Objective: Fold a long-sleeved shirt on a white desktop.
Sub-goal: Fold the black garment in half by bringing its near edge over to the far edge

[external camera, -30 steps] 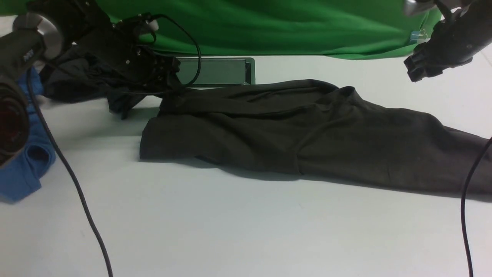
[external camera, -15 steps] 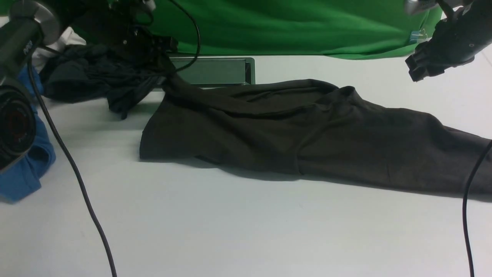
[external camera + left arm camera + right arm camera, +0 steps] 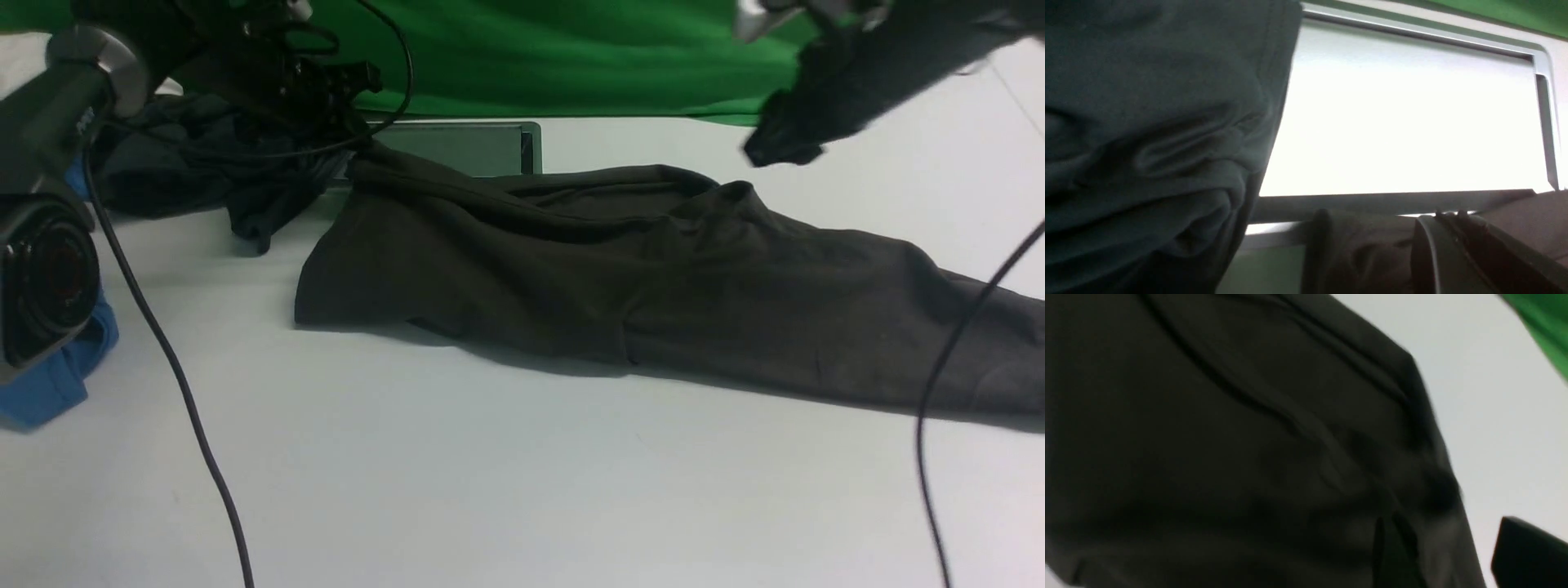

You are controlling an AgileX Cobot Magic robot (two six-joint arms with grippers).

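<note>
**Left fingers pinched the shirt's far corner; right fingers hung apart above it**

The long-sleeved shirt [image 3: 653, 278] lay crumpled across the white surface [image 3: 490, 474], stretching from well left of its middle out to the right edge of the front view. The left fingers [image 3: 359, 145] were clamped together on the shirt's far left corner and held it raised just in front of the grey hatch [image 3: 457, 147]. The right fingers [image 3: 771, 151], blurred, stood apart in the air above the shirt's far edge, not touching the cloth. A smaller dark garment [image 3: 188, 171] was heaped just left of the held corner. A blue garment [image 3: 57, 376] sat at the left edge, and a green backdrop [image 3: 571, 57] hung behind.
</note>
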